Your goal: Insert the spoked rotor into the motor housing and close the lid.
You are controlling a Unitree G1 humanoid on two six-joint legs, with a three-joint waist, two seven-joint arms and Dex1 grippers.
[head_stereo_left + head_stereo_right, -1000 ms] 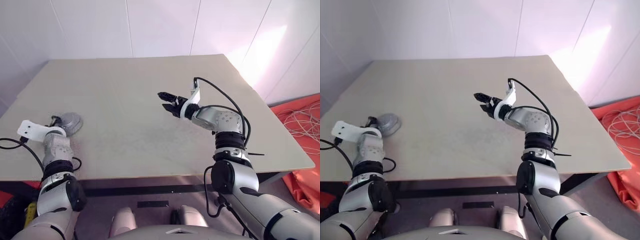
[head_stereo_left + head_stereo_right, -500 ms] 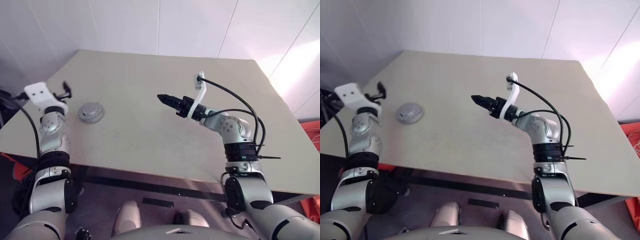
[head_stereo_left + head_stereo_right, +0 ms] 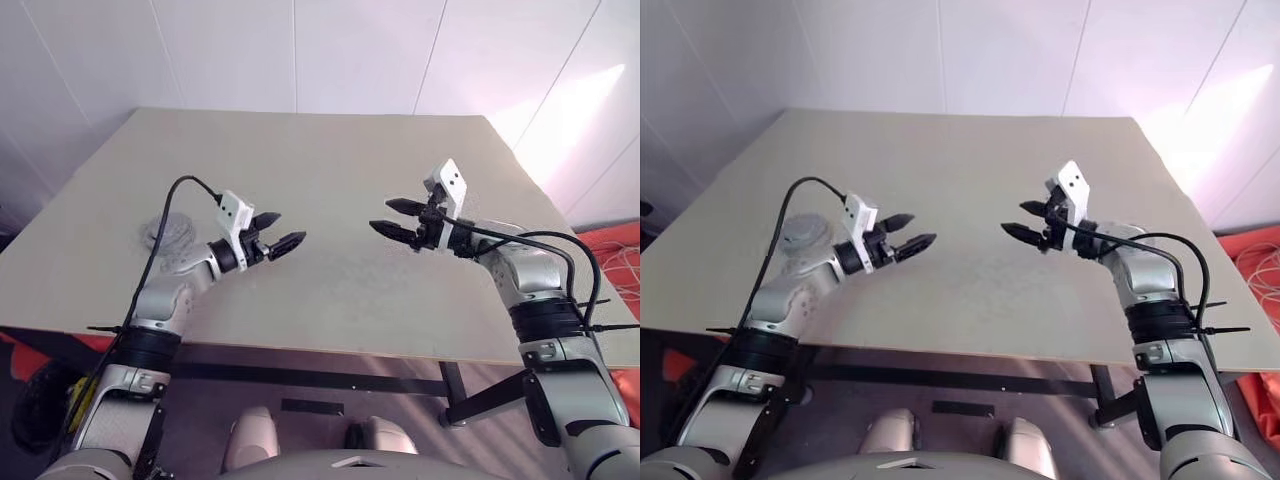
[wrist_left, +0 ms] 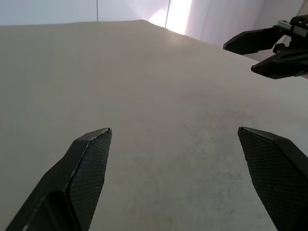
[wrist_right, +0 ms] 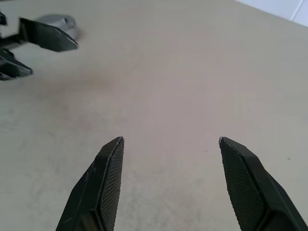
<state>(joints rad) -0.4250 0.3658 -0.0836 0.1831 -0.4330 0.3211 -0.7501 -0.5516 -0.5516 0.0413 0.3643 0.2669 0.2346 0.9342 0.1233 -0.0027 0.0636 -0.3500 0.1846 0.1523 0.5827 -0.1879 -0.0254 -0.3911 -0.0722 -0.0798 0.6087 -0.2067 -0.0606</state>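
A single round grey metal part, the motor housing [image 3: 803,232], lies on the pale table at the left of the head views, a little above mid-height and close to the table's left edge. From here it reads as a low, domed silvery disc resting flat on the tabletop, its outer shell facing up; no windings or inner ring can be made out. Part of it is hidden behind the forearm and cable that cross in front of it. In the right wrist view the same grey dome [image 5: 61,21] sits at the upper left, flat on the surface and touching nothing else.
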